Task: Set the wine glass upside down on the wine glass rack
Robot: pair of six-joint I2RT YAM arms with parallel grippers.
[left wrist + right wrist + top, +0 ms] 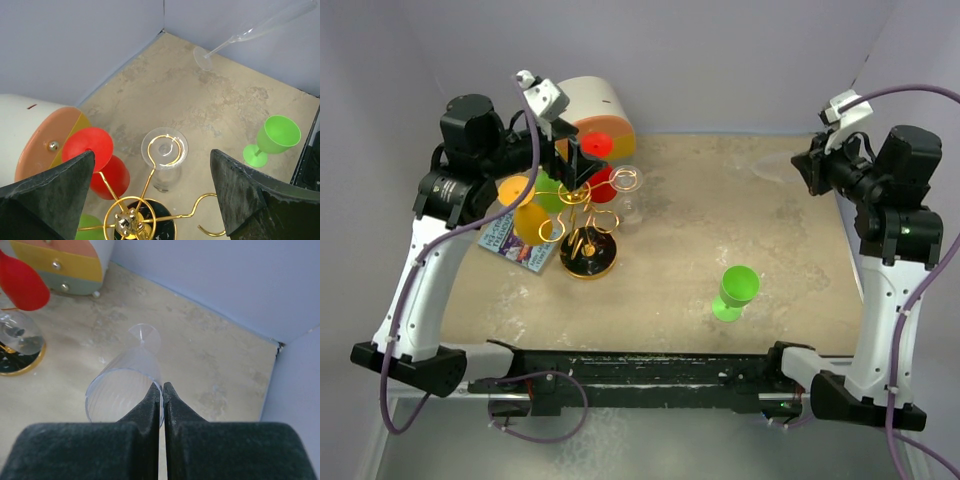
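Though faint from above, wine glass (pixel 122 385) rim pinched between right fingers (pixel 147 407)

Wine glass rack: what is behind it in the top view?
A cream-and-orange cylinder is behind the wine glass rack. The left end effector and a red glass cover part of its front face.

Clear wine glass (pixel 120 390), rim tight between right pincer (pixel 162 392) tips
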